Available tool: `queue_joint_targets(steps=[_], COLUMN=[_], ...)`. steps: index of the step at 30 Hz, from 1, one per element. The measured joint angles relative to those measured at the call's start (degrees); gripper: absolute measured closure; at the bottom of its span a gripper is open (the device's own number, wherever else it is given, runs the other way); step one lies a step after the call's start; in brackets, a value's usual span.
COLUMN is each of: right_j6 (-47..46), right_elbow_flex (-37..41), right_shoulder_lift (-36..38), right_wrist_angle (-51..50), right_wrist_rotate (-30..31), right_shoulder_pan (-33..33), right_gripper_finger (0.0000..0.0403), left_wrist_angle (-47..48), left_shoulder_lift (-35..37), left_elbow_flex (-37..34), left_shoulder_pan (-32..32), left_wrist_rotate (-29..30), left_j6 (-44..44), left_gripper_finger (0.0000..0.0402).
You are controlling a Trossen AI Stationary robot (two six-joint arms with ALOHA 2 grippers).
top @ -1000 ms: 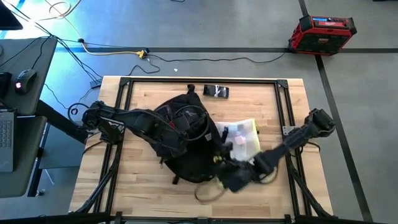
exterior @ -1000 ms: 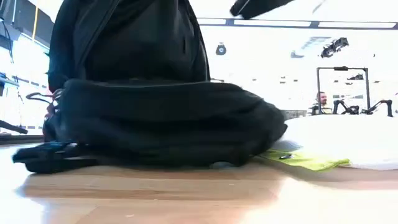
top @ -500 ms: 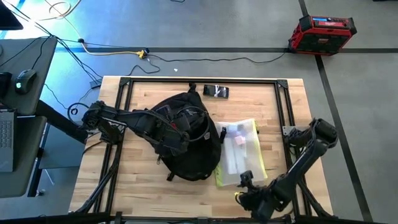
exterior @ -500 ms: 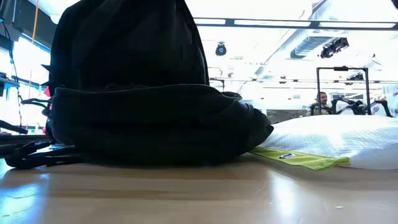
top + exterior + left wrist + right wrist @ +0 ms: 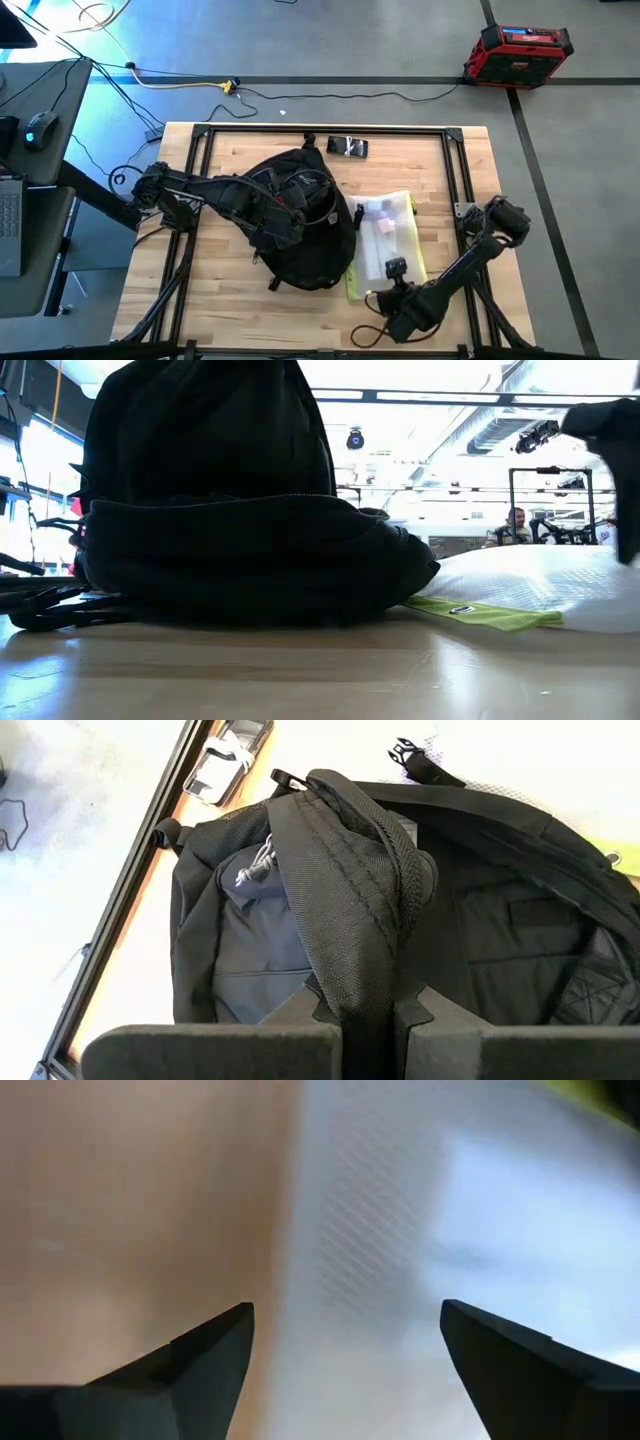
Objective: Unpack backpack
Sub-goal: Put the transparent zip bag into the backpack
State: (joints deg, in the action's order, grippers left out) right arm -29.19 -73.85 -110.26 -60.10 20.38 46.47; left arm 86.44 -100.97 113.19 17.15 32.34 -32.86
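The black backpack (image 5: 305, 235) lies on the wooden table, its open top toward the far side; it fills the left of the low view (image 5: 220, 510). My left gripper (image 5: 288, 215) is over it, shut on a black padded strap (image 5: 350, 890). A white mesh pouch with a yellow-green edge (image 5: 388, 240) lies flat on the table right of the backpack, also in the low view (image 5: 530, 585). My right gripper (image 5: 387, 300) is open and empty, low at the pouch's near end, with wood and white mesh between its fingers (image 5: 345, 1315). My left gripper pinches the backpack's padded strap (image 5: 362, 995) between its two fingers. The strap runs along the fingers and arches away over the open bag. The backpack's body rests on the table.
A small dark flat device (image 5: 348, 147) lies near the table's far edge. A black metal frame (image 5: 200, 160) runs round the tabletop. A thin cable loop (image 5: 368, 335) hangs from my right arm's wrist. Bare wood shows at the near left.
My right gripper has drawn back from between the backpack and the pouch toward the table's near edge, then come back a little toward the pouch's near end. The pouch now lies uncovered on the table. My left gripper has kept its hold.
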Motion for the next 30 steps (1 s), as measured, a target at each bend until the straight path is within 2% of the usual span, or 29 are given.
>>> queue_joint_targets(steps=[4, 8, 12, 18, 22, 24, 26, 30], right_j6=[1.2, 7.3, 8.6, 12.3, 12.9, 11.1, 9.1, 5.0], right_elbow_flex=[-0.4, -0.3, -0.3, -0.3, -0.6, -0.7, -0.7, -0.8], right_shoulder_lift=[0.1, 0.1, -0.3, -3.4, -5.9, -6.9, -7.5, -7.2], right_wrist_angle=[-0.7, 4.4, 6.3, 7.8, 8.2, 6.9, 4.9, 0.7], right_wrist_rotate=[1.5, 0.9, 4.2, 4.1, 6.6, 6.8, 7.5, 8.4], right_shoulder_pan=[-1.4, -2.3, -3.3, -6.0, -6.8, -7.6, -8.2, -8.6], right_gripper_finger=[0.0094, 0.0094, 0.0094, 0.0094, 0.0106, 0.0129, 0.0170, 0.0303], left_wrist_angle=[0.0, 0.0, 0.0, 0.1, 0.1, 0.1, 0.1, 0.1], left_shoulder_lift=[0.0, 0.0, 0.0, 0.0, 0.0, 0.0, 0.0, 0.0], left_elbow_flex=[0.0, 0.0, 0.0, 0.0, 0.0, 0.0, 0.0, 0.0], left_shoulder_pan=[0.0, 0.0, 0.1, 0.1, 0.1, 0.1, 0.1, 0.1], left_wrist_rotate=[-0.1, -0.1, -0.1, -0.1, -0.1, -0.2, -0.2, -0.2], left_j6=[0.1, 0.1, 0.1, 0.1, 0.1, 0.1, 0.5, 0.6], left_gripper_finger=[0.0401, 0.0401, 0.0401, 0.0401, 0.0401, 0.0401, 0.0401, 0.0401])
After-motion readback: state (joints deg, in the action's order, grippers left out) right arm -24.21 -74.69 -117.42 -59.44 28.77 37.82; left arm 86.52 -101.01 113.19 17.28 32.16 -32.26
